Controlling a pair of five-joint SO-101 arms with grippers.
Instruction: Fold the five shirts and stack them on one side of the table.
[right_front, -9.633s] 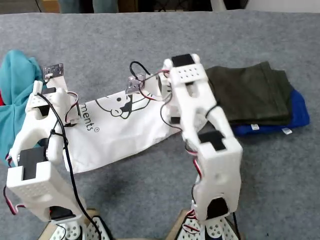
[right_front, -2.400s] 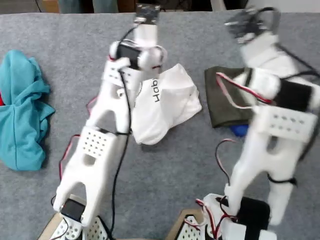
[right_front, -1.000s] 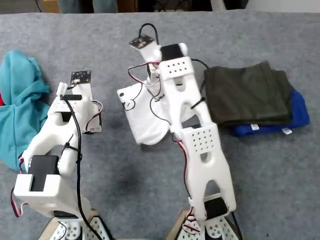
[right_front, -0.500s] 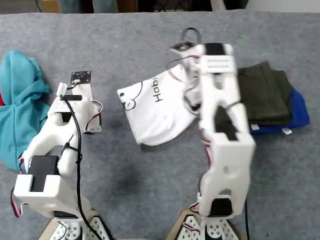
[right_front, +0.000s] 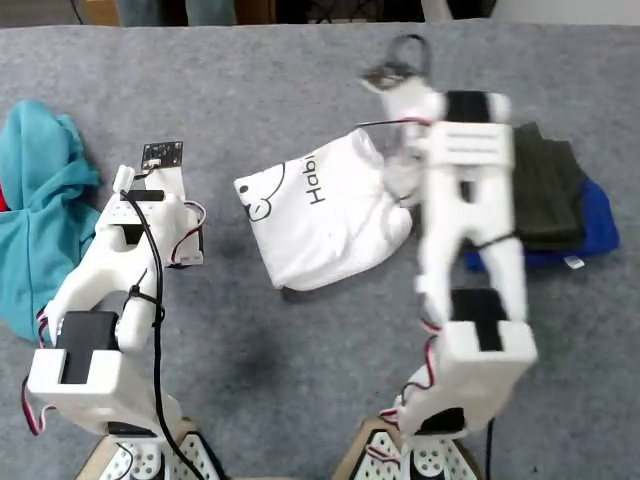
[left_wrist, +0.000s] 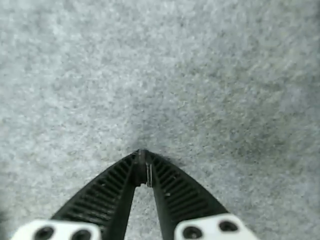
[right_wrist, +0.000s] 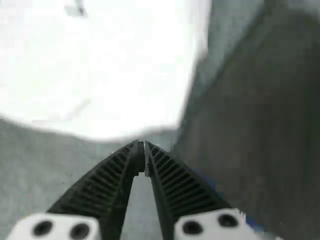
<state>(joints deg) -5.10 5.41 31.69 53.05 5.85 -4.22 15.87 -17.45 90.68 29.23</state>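
Desk (right_front: 300, 380) holds a folded white shirt (right_front: 325, 215) in its middle, an olive shirt (right_front: 548, 190) atop a blue shirt (right_front: 598, 228) to the right and a crumpled teal shirt (right_front: 40, 200) far left, while left fingers (left_wrist: 120, 185) and right fingers (right_wrist: 115, 175) are each pinched together, empty.

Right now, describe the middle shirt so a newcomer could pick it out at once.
On the grey table, look midway between the crumpled teal shirt at the left edge and the folded stack at the right. The white shirt lies there, roughly folded. It alone is white with black print; the stack is a dark olive shirt over a blue shirt.
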